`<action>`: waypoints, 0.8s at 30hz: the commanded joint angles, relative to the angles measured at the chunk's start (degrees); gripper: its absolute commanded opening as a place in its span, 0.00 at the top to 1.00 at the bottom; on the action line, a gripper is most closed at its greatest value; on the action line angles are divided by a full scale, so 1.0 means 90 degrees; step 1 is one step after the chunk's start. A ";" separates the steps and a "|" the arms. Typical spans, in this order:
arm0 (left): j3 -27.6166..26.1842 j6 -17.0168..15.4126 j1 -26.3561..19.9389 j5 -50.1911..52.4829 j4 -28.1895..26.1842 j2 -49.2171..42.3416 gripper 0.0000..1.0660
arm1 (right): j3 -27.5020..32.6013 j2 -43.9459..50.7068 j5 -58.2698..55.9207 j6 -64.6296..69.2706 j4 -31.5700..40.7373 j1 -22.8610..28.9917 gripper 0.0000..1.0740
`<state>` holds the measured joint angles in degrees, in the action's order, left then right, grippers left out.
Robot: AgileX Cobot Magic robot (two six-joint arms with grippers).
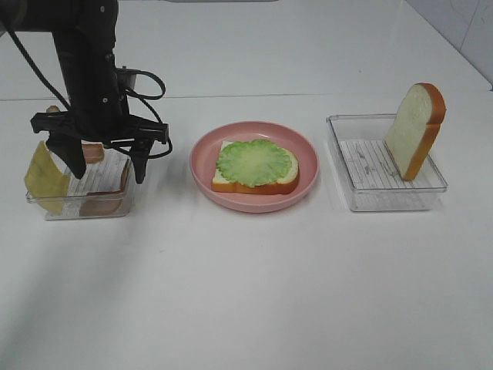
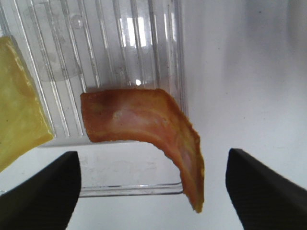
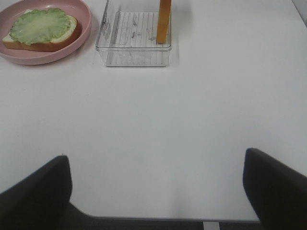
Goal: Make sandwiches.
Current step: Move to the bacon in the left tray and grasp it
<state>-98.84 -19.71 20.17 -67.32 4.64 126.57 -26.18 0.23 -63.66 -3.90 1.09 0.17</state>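
Sandwiches had only lettuce laid; bacon, cheese and top slice remained. Left gripper straddled the bacon unclenched; right gripper gaped empty

- A white table spreads out on every side of the pink plate, its top plain and matte.
- Behind the plate, a faint straight seam crosses the full width, with more white surface beyond it.
- Far behind the plate and to its right in the high view, a corner of white tiled wall shows thin grey joints.
- The light is soft and even. A dim grey shadow lies on the tabletop in front of the plate, to its left.
- In the right wrist view, well away from the plate, the table's edge meets a dark strip.
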 commanded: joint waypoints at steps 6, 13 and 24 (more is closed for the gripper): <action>-0.0006 -0.0057 0.0032 0.0089 0.0025 0.0013 0.36 | 0.0019 0.0178 0.0051 -0.0038 0.0013 -0.0013 0.12; -0.0006 -0.0057 0.0032 0.0089 0.0038 0.0013 0.42 | 0.0019 0.0178 0.0051 -0.0038 0.0013 -0.0013 0.12; -0.0006 0.0038 0.0032 0.0172 0.0038 0.0013 0.56 | 0.0019 0.0178 0.0051 -0.0038 0.0013 -0.0013 0.12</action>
<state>-98.84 -19.65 20.17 -66.58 4.98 126.57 -26.18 0.23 -63.66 -3.90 1.09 0.17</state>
